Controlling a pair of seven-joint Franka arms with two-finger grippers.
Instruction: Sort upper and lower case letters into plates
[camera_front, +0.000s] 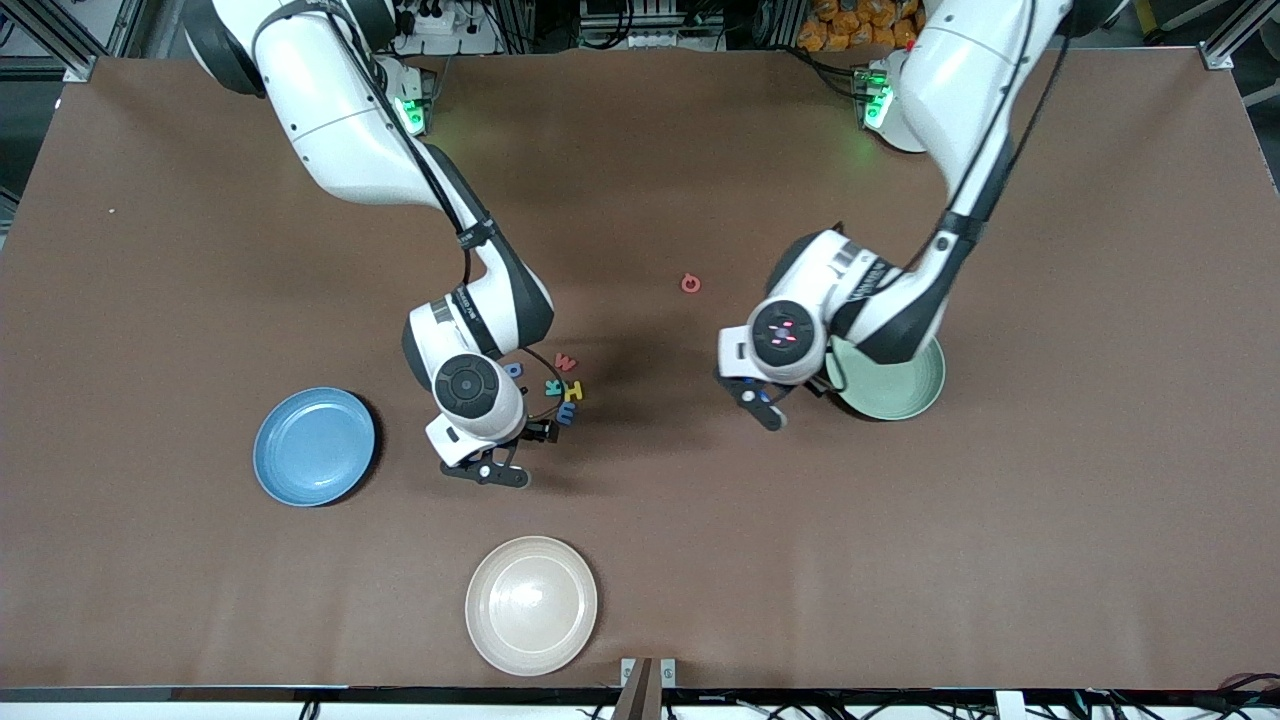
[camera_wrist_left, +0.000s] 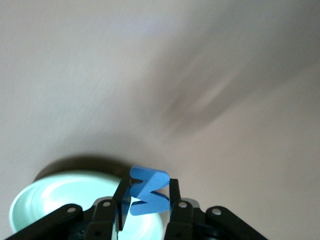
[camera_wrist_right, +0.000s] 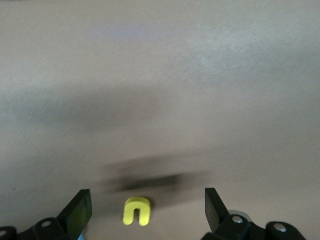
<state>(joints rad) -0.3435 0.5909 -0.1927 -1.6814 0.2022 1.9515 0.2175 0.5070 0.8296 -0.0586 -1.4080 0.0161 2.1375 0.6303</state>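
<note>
**Sorting barely begun — first letter in the air, both plates bare**

- Left hand pinches a blue zigzag letter, held up just beside the mint green plate, over the worktop — not yet over the dish itself, by my reading.
- Mint plate shows no letter in it; sky blue plate near the right arm's end is bare as well.
- Right hand spread wide, low over the worktop beside the letter cluster; a yellow letter lies between its fingers, ungrasped.
- One red letter lies alone, farther from the front camera than the cluster.
- Cream plate unused.

Judgement: nothing delivered; nearly all letters left to sort.
</note>
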